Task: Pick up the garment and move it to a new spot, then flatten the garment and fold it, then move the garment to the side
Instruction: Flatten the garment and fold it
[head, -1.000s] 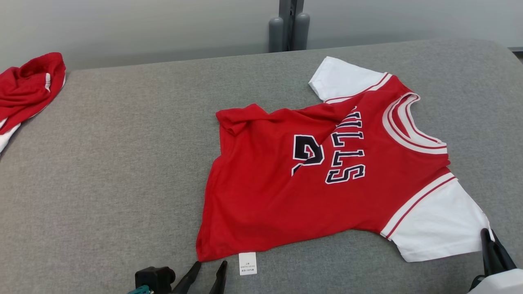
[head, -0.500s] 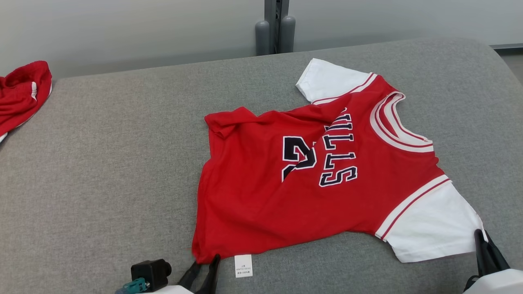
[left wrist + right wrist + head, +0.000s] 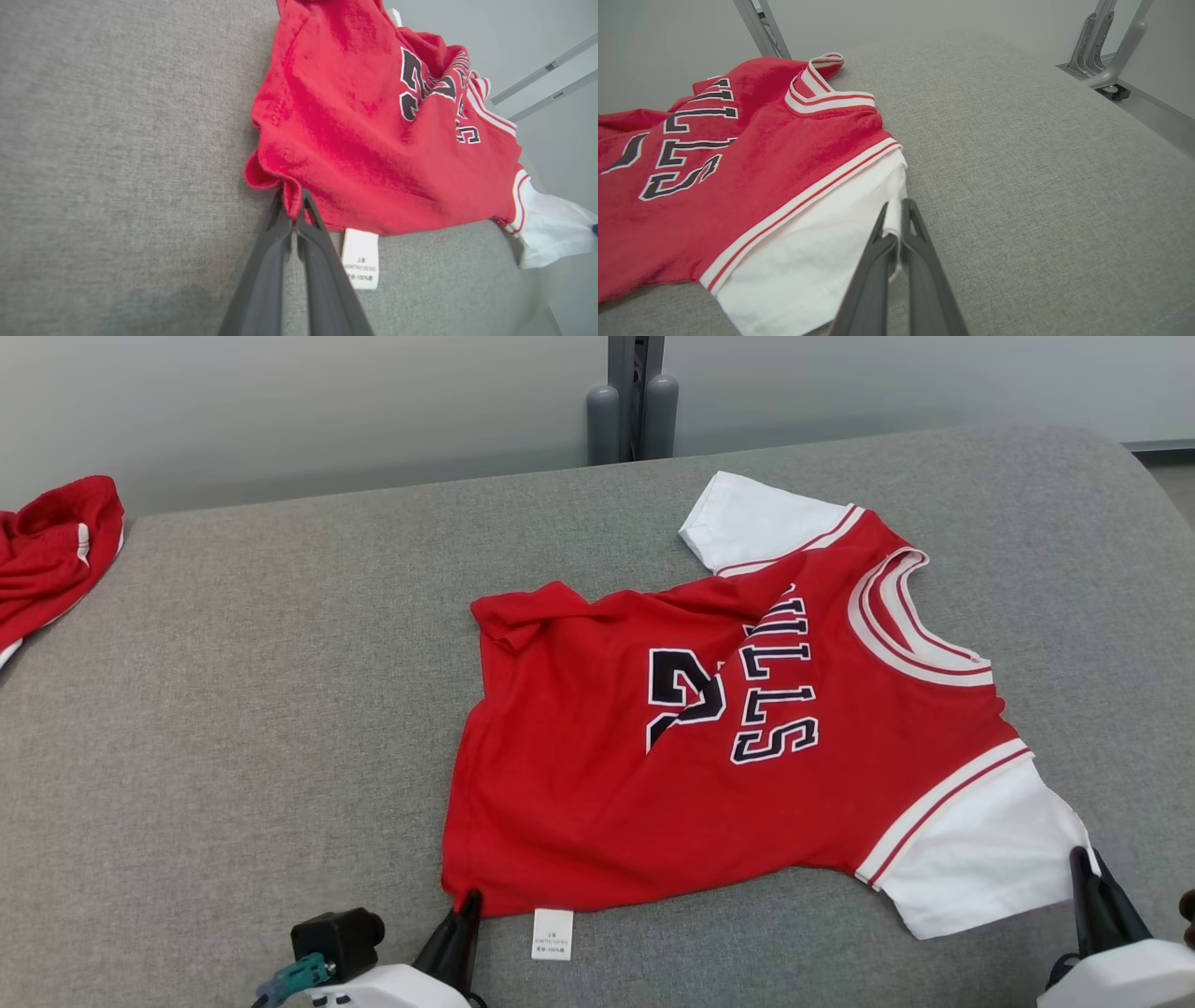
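Note:
The garment (image 3: 728, 747) is a red jersey with white sleeves and dark lettering, spread front-up on the grey cushioned surface (image 3: 280, 709), collar toward the right. My left gripper (image 3: 464, 907) is shut on the jersey's near-left hem corner; in the left wrist view the red hem (image 3: 292, 200) is pinched between its fingers (image 3: 295, 219). Over at the lower right, my right gripper (image 3: 1088, 877) is shut on the edge of the near white sleeve (image 3: 893, 219). A white care label (image 3: 552, 933) lies at the hem.
Another red and white garment (image 3: 47, 551) lies bunched at the far left edge of the surface. A grey metal post (image 3: 632, 401) stands behind the far edge. Metal frame legs (image 3: 1106, 46) stand beyond the surface's right side.
My left gripper moved up to the hem corner and shut on it. The camera shifted a little between frames. The right gripper stayed shut on the sleeve.

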Tool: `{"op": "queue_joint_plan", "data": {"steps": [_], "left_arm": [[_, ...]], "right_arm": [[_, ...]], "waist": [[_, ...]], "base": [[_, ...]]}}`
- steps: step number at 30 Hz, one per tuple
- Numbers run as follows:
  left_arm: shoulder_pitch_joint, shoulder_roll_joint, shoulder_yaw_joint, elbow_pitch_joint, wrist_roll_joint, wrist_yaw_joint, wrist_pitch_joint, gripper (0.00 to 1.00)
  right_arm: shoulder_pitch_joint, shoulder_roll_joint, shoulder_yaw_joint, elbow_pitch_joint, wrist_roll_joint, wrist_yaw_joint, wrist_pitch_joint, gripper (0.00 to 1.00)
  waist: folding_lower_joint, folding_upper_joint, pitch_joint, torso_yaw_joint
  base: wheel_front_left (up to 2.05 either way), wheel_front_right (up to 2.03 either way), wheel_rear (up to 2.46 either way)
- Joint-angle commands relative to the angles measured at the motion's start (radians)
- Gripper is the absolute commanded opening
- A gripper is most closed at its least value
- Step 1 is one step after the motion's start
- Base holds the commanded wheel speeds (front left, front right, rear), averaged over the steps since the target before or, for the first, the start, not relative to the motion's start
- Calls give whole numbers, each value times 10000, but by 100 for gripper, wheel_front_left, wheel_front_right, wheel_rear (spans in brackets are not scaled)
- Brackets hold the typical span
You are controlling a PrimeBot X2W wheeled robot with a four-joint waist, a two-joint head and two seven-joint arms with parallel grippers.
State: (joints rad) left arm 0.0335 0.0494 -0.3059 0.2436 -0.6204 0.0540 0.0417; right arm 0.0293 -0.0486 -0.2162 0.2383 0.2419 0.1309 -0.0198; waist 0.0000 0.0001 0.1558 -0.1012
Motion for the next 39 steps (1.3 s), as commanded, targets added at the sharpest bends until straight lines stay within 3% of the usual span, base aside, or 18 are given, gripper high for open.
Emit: {"op": "queue_joint_plan", "data": {"steps": [1, 11, 25, 34, 39], "left_arm": [[-241, 34, 76, -53, -69, -10, -274, 0], [-373, 61, 273, -1134, -43, -196, -1207, 0], [-608, 253, 849, -5219, -163, -111, -1815, 0], [-1219, 573, 1235, -7864, -244, 97, -1285, 0], [-1862, 819, 1380, -8332, -477, 258, -536, 0]], "right_arm": [[-211, -41, 74, -122, 60, -2, -147, 0], [-473, -41, 382, -1373, 710, -1, -261, 0], [-642, -133, 1185, -5588, 3550, 1, 70, 0], [-1094, -449, 924, -7818, 4324, 1, 160, 0], [-1383, -553, 773, -8303, 4310, 1, 506, 0]], "waist": [[0, -1, -9, 4], [0, -1, -156, 79], [0, -1, -491, 38], [0, -1, -463, -11], [0, -1, -14, 60]], "base": [[0, 0, 0], [0, 0, 0], [0, 0, 0], [0, 0, 0], [0, 0, 0]]}}
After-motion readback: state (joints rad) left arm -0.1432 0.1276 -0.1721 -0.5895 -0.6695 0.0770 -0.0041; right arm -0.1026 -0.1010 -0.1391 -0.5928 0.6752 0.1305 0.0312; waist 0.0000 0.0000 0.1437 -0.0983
